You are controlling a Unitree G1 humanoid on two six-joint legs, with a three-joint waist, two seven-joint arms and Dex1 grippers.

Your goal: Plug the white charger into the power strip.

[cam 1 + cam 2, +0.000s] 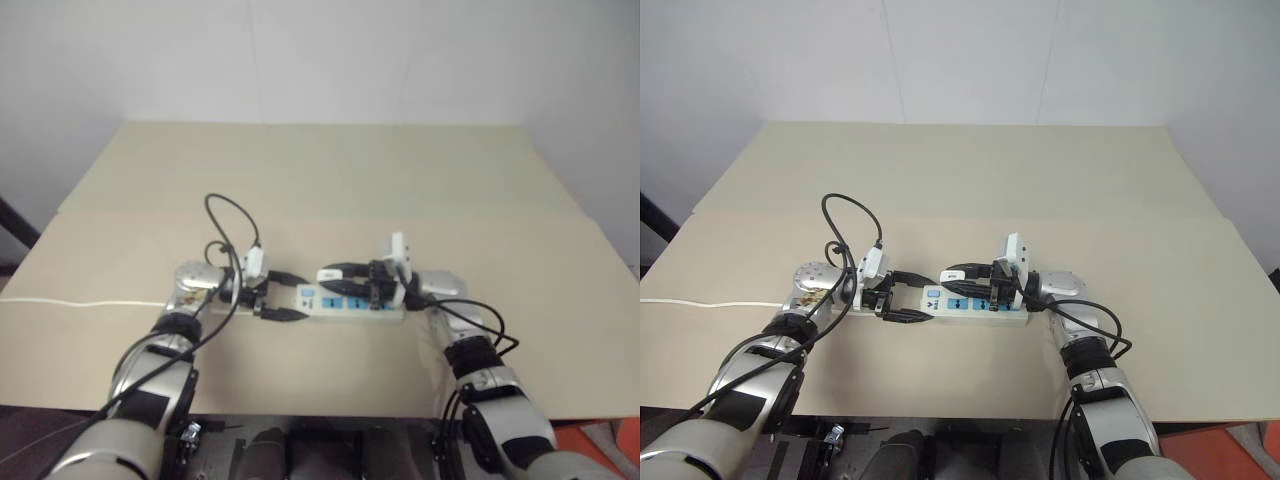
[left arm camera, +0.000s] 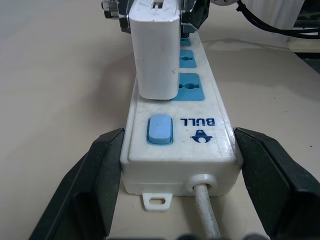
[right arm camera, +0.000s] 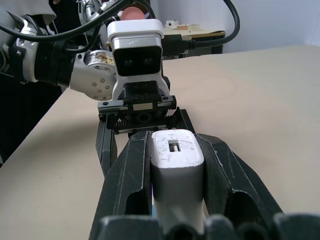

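Strip (image 1: 352, 303) lies on the surface (image 1: 330, 180), charger (image 2: 155, 50) held over it, left gripper (image 1: 283, 297) straddling its switch end.

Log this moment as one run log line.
right gripper: shut on white charger | charger: over power strip | left gripper: fingers straddle strip's switch end

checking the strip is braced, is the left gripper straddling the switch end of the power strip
Yes, in the left wrist view the left gripper's fingers flank the power strip at its switch end.

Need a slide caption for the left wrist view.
Left gripper straddles the strip's switch end; the charger is held over it.
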